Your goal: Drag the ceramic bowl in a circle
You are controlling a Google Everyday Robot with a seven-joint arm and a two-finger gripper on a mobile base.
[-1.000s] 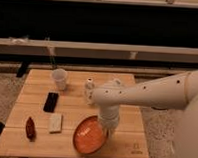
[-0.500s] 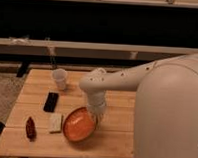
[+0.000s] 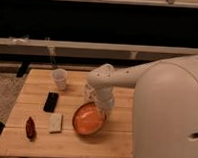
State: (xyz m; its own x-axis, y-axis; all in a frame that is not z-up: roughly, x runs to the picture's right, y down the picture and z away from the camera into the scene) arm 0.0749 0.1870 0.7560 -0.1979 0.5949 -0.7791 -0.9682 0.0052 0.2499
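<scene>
The ceramic bowl (image 3: 88, 119) is a wide, shallow, glossy orange-red bowl with pale streaks inside. It is held above the wooden table (image 3: 36, 140), right of the middle and toward the front. My white arm reaches in from the right. My gripper (image 3: 104, 108) hangs down at the bowl's upper right rim, gripping it. The arm's wrist hides the fingertips.
A small white cup (image 3: 59, 79) stands at the back left of the table. A black flat device (image 3: 51, 101) lies left of the bowl. A pale rectangular packet (image 3: 55, 123) and a dark red object (image 3: 30, 127) lie at the front left. My arm's large white body (image 3: 170, 117) fills the right.
The bowl has been carried back through the air from the front right of the table. My arm has swung in closer and now fills more of the right side.
</scene>
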